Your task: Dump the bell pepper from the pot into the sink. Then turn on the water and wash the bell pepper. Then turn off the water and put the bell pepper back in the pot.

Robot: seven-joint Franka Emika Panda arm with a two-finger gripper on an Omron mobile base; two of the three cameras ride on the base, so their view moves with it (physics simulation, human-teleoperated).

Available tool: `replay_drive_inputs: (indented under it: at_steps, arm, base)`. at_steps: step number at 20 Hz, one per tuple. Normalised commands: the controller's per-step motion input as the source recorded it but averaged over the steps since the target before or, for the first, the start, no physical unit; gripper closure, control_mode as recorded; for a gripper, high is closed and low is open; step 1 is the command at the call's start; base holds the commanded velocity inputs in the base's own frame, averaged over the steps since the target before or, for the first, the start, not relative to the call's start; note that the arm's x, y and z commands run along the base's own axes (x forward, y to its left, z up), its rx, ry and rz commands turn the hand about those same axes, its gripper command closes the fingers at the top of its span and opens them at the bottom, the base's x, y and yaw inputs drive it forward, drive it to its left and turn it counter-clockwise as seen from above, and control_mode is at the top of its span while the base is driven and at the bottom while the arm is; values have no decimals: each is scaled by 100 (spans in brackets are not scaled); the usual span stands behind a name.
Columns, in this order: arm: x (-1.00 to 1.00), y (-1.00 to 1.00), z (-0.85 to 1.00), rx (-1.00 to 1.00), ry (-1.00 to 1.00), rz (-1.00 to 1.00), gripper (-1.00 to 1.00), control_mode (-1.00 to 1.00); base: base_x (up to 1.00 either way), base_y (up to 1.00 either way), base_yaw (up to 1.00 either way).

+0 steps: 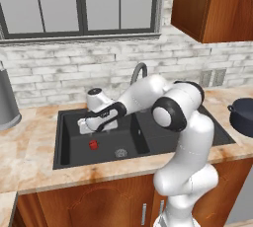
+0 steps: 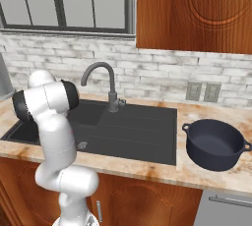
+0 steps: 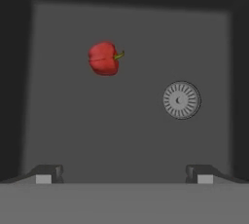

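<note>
— Fingertips (image 3: pixel 48 173) sat closest to the hand camera, one at each bottom corner of its view, far apart with bare basin floor between them. So the end effector (image 3: pixel 124 174) was released, grasping nothing?

— Yes. From the left base camera the end effector (image 1: pixel 89 125) hung inside the sink (image 1: pixel 63 142), above the deep basin, pointing down.

— Where was the bell pepper (image 3: pixel 104 58)?

— It lay on the basin floor. In the hand view it was at about eleven o'clock from the picture's middle, its small stem toward three o'clock. It stood well apart from both fingertips.

— And the drain (image 3: pixel 181 100)?

— At roughly three o'clock from the middle, apart from the pepper. In the left base view the bell pepper (image 1: pixel 93 145) lay at about six o'clock below the end effector, and the drain (image 1: pixel 120 153) was off toward four o'clock from the pepper.

— Moving outward?

— The faucet (image 2: pixel 102 83) rose behind the sink (image 2: pixel 147 136), its curved neck arching toward nine o'clock in the right base view. No stream showed under it.

— The pot (image 2: pixel 214 144)?

— It stood upright on the desk (image 2: pixel 197 171), just beside the sink's rim at three o'clock; its inside looked dark and bare. The left base view caught the pot (image 1: pixel 243 115) at the picture's three o'clock edge.

— Anything else?

— A grey metal container (image 1: pixel 7 103) stood on the desk (image 1: pixel 29 157) at nine o'clock of the sink.
</note>
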Motion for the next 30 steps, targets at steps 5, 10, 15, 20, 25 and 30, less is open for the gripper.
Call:
replay_drive_inputs:
  at_steps: [5, 10, 15, 20, 25, 30]
  arm:
    - [34, 0, -42, 0, 0, 2, -100, -100]
    - [30, 3, -41, 0, 0, 2, -100, -100]
    - [24, 10, -36, 0, 0, 3, -100, -100]
    - [15, 8, -33, 0, 0, 3, -100, -100]
    - [18, 5, -32, 0, 0, 3, -100, -100]
    - [20, 4, -27, 0, 0, 3, -100, -100]
  base:
    - [0, 0, 0]
    - [0, 0, 0]
    - [0, 0, 0]
    - [0, 0, 0]
    - [0, 0, 0]
    - [0, 0, 0]
